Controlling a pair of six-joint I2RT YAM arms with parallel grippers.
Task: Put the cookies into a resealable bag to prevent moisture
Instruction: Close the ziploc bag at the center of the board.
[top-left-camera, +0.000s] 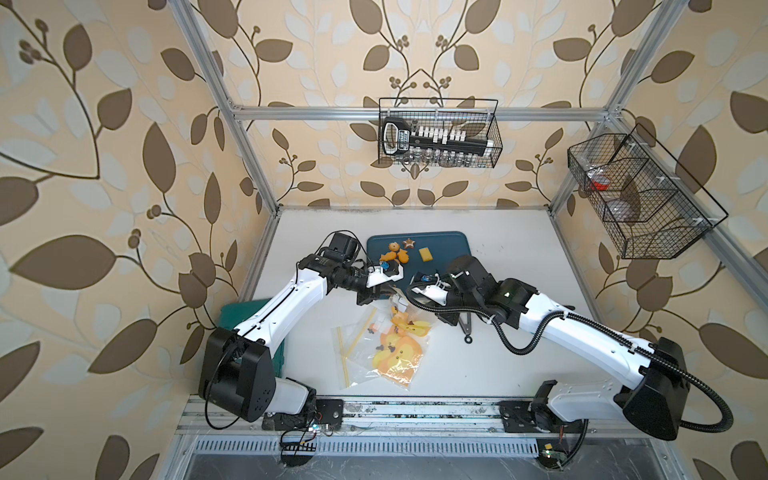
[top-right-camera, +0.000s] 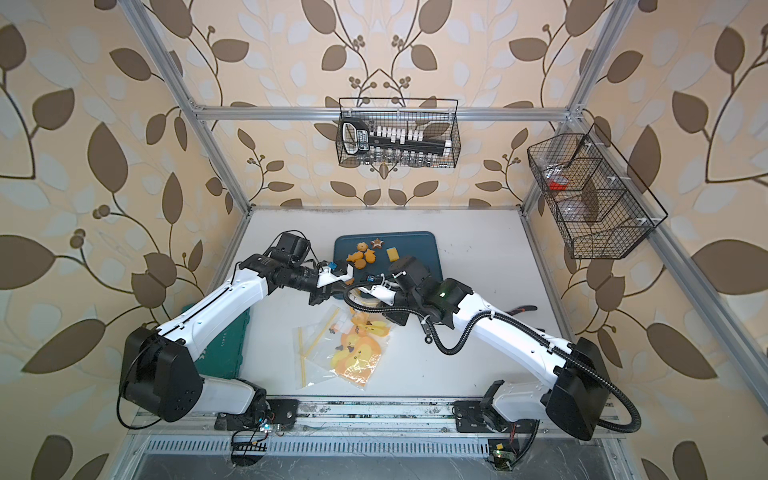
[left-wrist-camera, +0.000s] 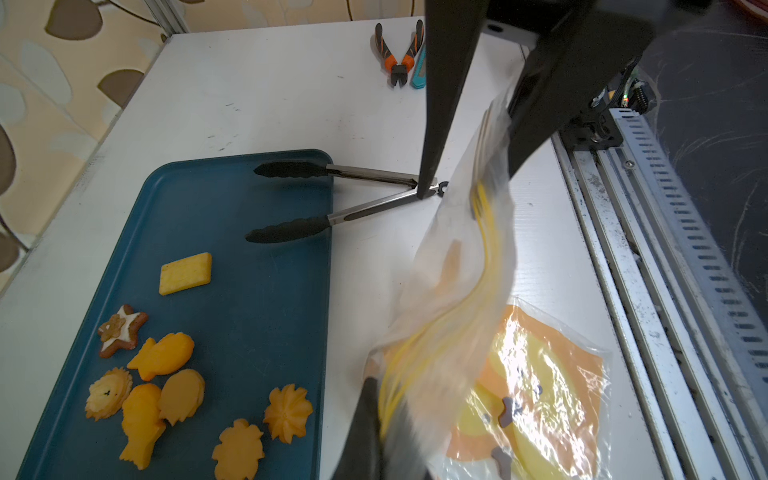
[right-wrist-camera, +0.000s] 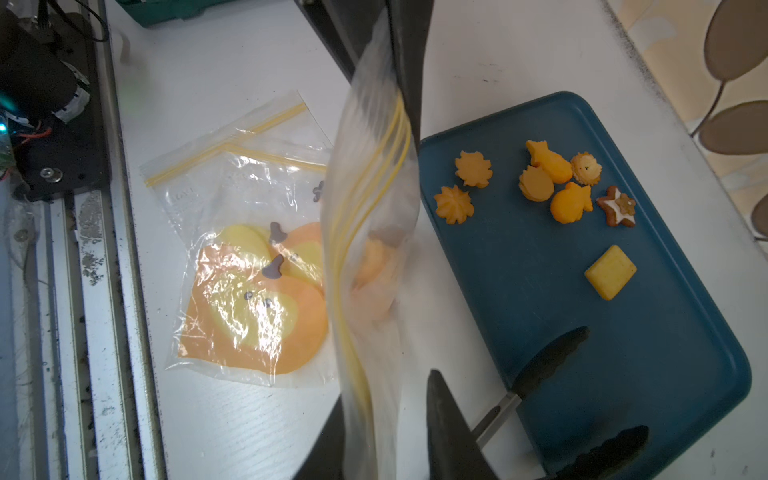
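Cookies (top-left-camera: 402, 257) loose on blue tray (top-left-camera: 449, 249) toward far edge of table (top-left-camera: 519, 266) in a top view, tongs (top-left-camera: 466, 324) nearer.

From left wrist: left gripper (left-wrist-camera: 384, 415) pinched shut on resealable bag (left-wrist-camera: 457, 282), bag raised off table.

From right wrist: right gripper (right-wrist-camera: 388, 390) partly open at same bag's zip edge; cookies beside it, on tray.
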